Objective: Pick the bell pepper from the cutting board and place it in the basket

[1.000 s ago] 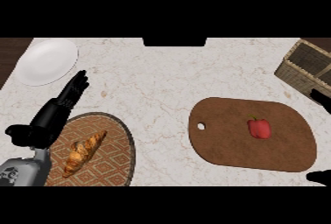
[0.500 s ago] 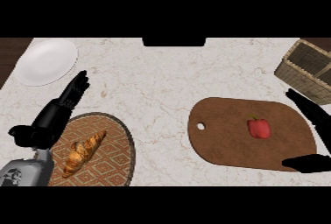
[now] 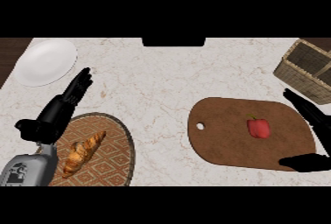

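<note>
i can read no text, label, brand, number or sign on anything in front of me.
</note>
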